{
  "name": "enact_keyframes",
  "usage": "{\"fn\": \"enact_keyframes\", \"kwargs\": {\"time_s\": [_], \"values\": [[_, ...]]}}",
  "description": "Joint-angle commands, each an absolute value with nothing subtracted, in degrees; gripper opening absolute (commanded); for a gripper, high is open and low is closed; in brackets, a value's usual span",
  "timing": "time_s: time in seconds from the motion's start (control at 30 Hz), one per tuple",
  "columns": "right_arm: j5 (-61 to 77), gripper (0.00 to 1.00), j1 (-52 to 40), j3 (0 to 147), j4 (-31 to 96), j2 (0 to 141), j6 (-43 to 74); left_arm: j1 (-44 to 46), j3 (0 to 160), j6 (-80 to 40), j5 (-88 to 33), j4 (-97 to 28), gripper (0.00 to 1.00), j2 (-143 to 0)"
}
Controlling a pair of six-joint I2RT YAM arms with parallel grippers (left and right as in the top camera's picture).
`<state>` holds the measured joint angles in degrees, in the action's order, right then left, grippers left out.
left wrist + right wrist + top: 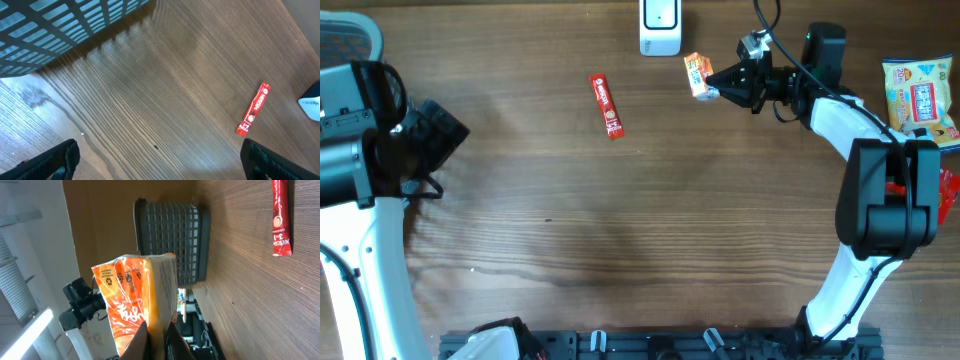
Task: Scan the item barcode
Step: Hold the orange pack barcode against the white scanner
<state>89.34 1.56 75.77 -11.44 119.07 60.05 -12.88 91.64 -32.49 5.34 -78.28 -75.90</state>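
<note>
Right wrist: right pincer [156,332] clamps orange packet [135,292]; left pincer [162,160] apart; Nescafé sachet [281,217].

My packet [137,297] is orange with white lettering; the sachet [608,105] is red; the table [620,220] is brown and wood-grained.

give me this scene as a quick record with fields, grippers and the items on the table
right gripper: shut on orange packet, close to the white scanner
left gripper: open, holding nothing
red sachet: lying flat on the table, untouched
yellow snack bag: at the right edge
basket: near the left gripper
</note>
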Motion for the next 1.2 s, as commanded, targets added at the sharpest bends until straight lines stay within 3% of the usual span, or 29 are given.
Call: {"fn": "enact_keyframes", "kwargs": {"time_s": [0.0,0.27,0.5,0.6,0.67,0.8,0.97,1.17], "values": [[92.77,0.04,1.37,75.83,-11.79,120.55,60.29,-13.19,92.05,-33.30,6.31,-78.30,1.00,-75.75],[86.24,0.04,1.32,75.83,-18.04,120.55,65.23,-13.19,92.05,-33.30,6.31,-78.30,1.00,-75.75],[76.69,0.05,0.49,75.85,-44.12,120.36,77.91,-13.19,92.05,-33.30,6.31,-78.30,1.00,-75.75],[72.49,0.05,0.49,76.07,-45.50,119.96,76.07,-13.19,92.05,-33.30,6.31,-78.28,1.00,-75.75],[69.36,0.05,0.49,76.53,-42.04,119.74,71.31,-13.19,92.05,-33.30,6.31,-78.30,1.00,-75.75],[57.60,0.05,0.49,79.13,-18.63,118.30,52.62,-13.19,92.05,-33.30,6.31,-78.28,1.00,-75.75],[30.89,0.05,0.38,82.26,9.80,113.25,33.28,-13.19,92.05,-33.30,6.31,-78.30,1.00,-75.75],[8.62,0.05,-1.96,89.03,23.16,110.61,17.37,-13.19,92.05,-33.30,6.31,-78.30,1.00,-75.75]]}}
